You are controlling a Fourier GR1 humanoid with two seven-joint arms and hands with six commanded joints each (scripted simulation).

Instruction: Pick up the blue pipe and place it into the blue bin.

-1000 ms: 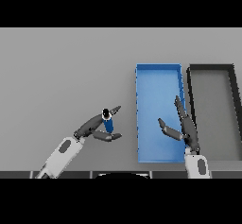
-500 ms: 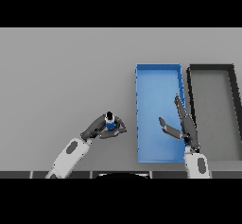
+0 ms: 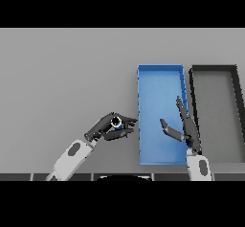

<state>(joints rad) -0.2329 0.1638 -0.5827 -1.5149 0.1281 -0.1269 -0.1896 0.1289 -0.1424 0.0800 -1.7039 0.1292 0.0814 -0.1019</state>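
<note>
My left hand (image 3: 103,128) is shut on the blue pipe (image 3: 117,122), which shows as a short blue tube with its dark open end facing up. It is held just left of the blue bin (image 3: 160,82), near the bin's lower left wall. The bin is a long rectangular tray lying right of the table's centre. My right hand (image 3: 184,128) hovers open over the bin's lower right part, fingers straight and pointing away from me, thumb spread to the left.
A dark grey bin (image 3: 213,70) of the same shape lies directly right of the blue bin. The grey table (image 3: 62,73) stretches to the left and far side.
My left hand, still holding the pipe, has moved right toward the blue bin and turned the pipe so its open end faces up. The right hand has stayed in place.
</note>
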